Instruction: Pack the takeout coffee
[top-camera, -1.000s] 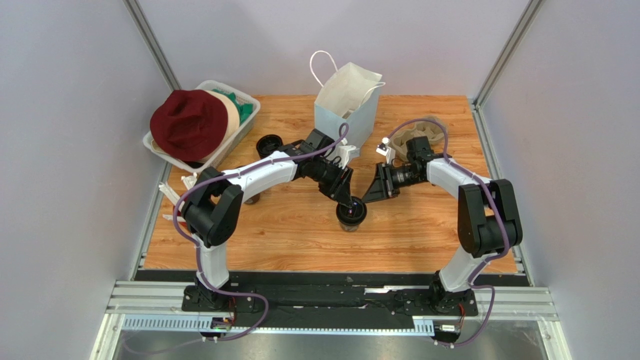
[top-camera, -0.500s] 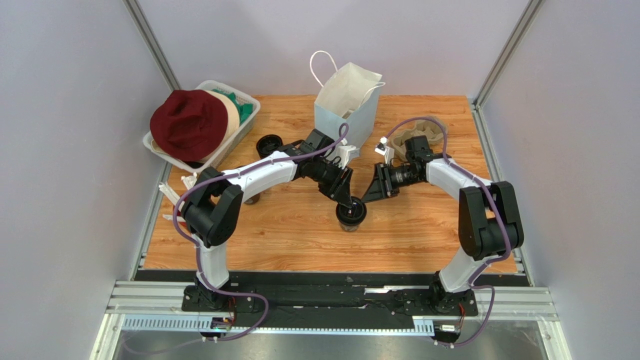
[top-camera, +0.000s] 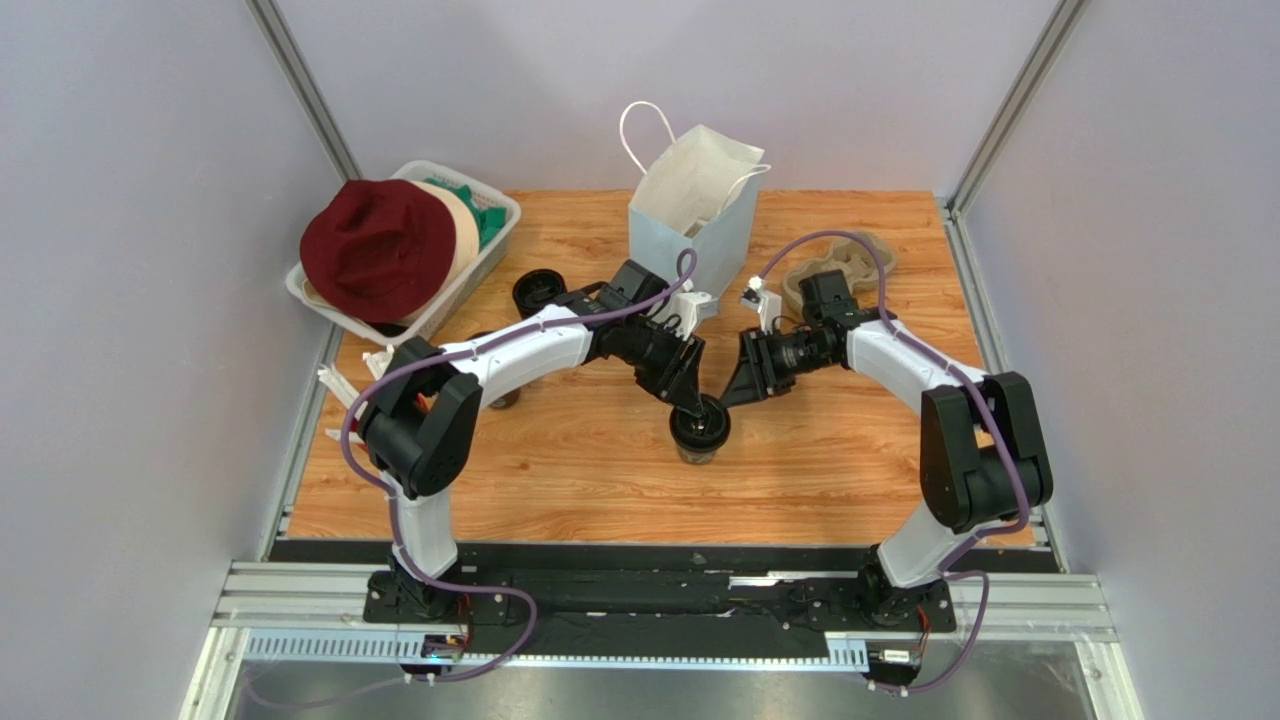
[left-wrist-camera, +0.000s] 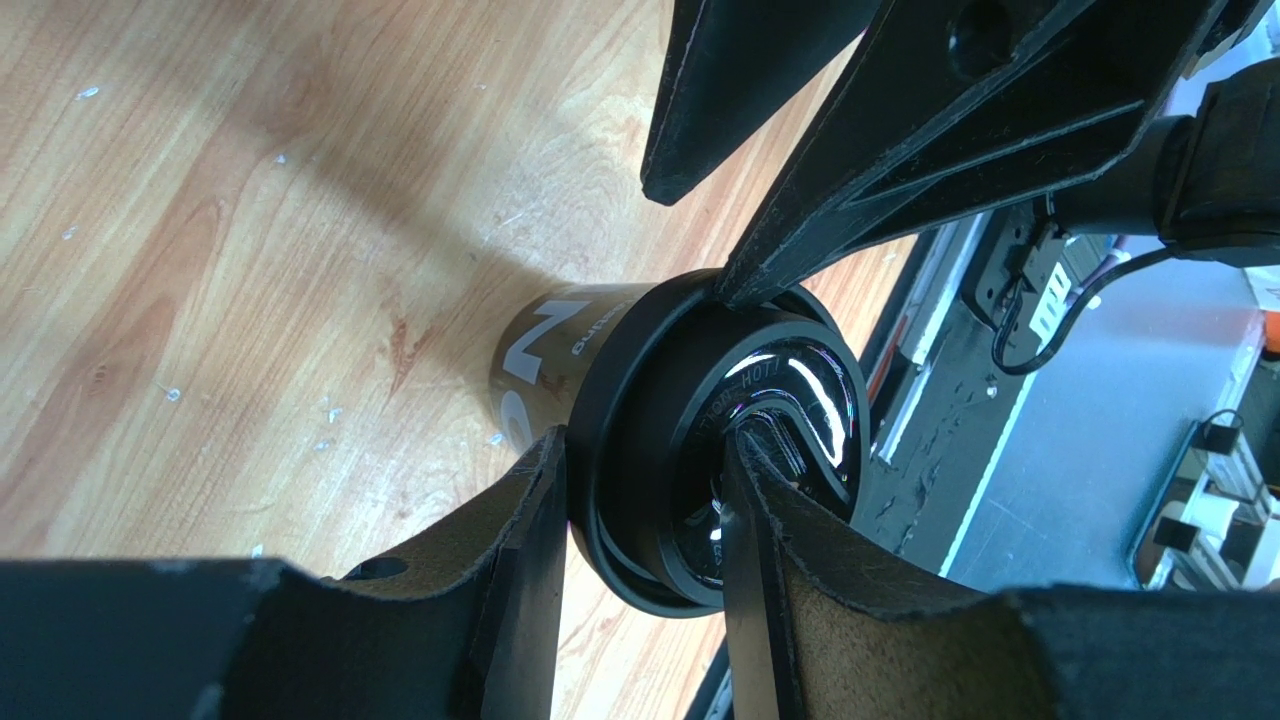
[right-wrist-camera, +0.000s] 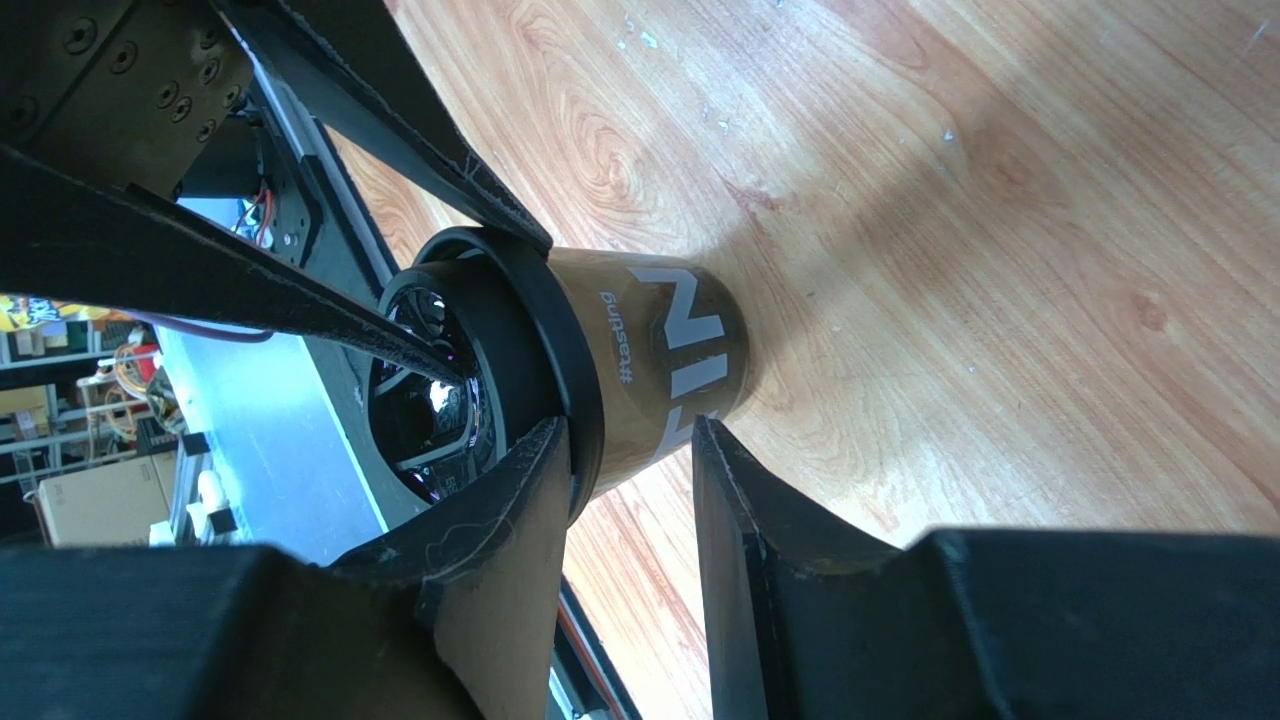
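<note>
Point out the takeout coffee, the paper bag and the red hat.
takeout coffee (right-wrist-camera: 661, 360): right wrist view, brown side wall.
paper bag (top-camera: 676, 240): top external view, pale-blue front wall.
red hat (top-camera: 373, 248): top external view, crown.

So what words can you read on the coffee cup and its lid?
"#tasting": small white writing on the brown side of the takeout coffee.
"N": big white letter beside it; any neighbouring letters are hidden.
"HOT": raised on the black lid; the lid's other lettering is too blurred to read.
The paper bag shows no writing.
</note>
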